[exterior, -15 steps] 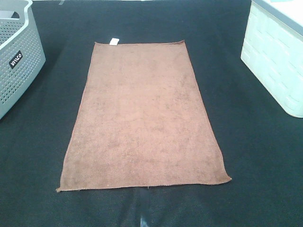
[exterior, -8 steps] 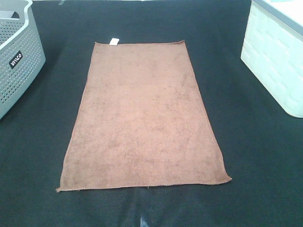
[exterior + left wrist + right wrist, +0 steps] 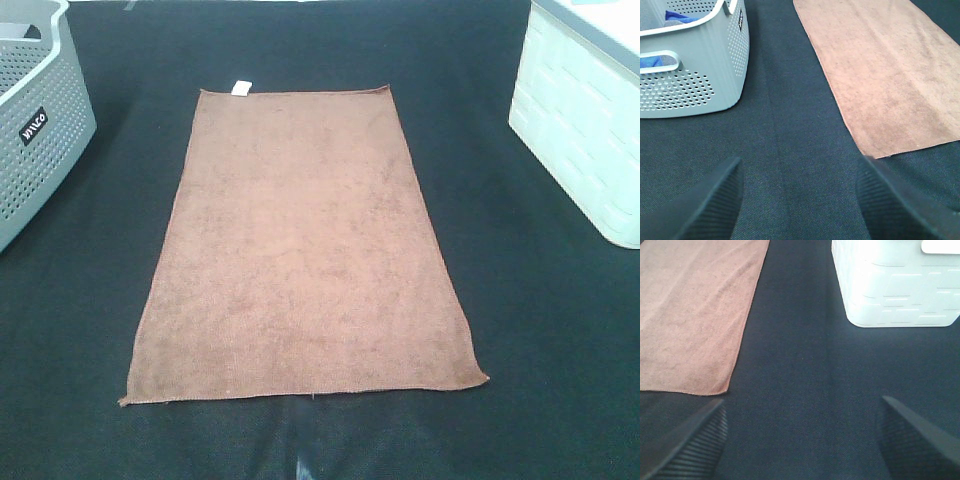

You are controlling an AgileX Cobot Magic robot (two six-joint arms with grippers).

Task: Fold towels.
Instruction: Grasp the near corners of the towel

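Observation:
A reddish-brown towel (image 3: 300, 250) lies flat and fully spread on the black cloth table, long side running away from me, with a small white tag (image 3: 239, 88) on its far short edge. It also shows in the left wrist view (image 3: 890, 75) and the right wrist view (image 3: 690, 315). My left gripper (image 3: 800, 200) is open and empty, hovering over bare table off the towel's near left corner. My right gripper (image 3: 800, 440) is open and empty, over bare table off the near right corner. Neither gripper shows in the high view.
A grey perforated basket (image 3: 35, 120) stands at the far left; in the left wrist view (image 3: 690, 75) it holds blue cloth (image 3: 680, 20). A white bin (image 3: 585, 130) stands at the far right, also in the right wrist view (image 3: 895, 285).

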